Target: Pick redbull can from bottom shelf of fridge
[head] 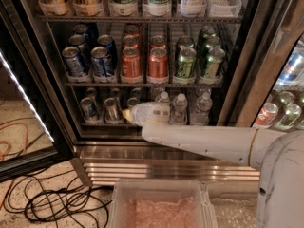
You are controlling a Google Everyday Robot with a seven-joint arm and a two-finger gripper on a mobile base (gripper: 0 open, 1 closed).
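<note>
The fridge [247,75] stands open with its black frame and dark wire racks. On the bottom shelf [95,124] stand slim silver-and-blue redbull cans [112,110], with another [88,108] to the left. My gripper [127,114] reaches in from the right on a white arm, at the shelf's front, right beside the cans around the middle of the row. The arm's wrist hides the fingers and the can behind it. Small clear water bottles [179,107] stand right of the gripper.
The rack above holds blue [101,61], orange [158,63] and green [185,64] soda cans. The open glass door [23,113] is on the left. Black cables [52,203] lie on the floor. A clear plastic bin [159,205] sits below the ribbed steel base [156,165].
</note>
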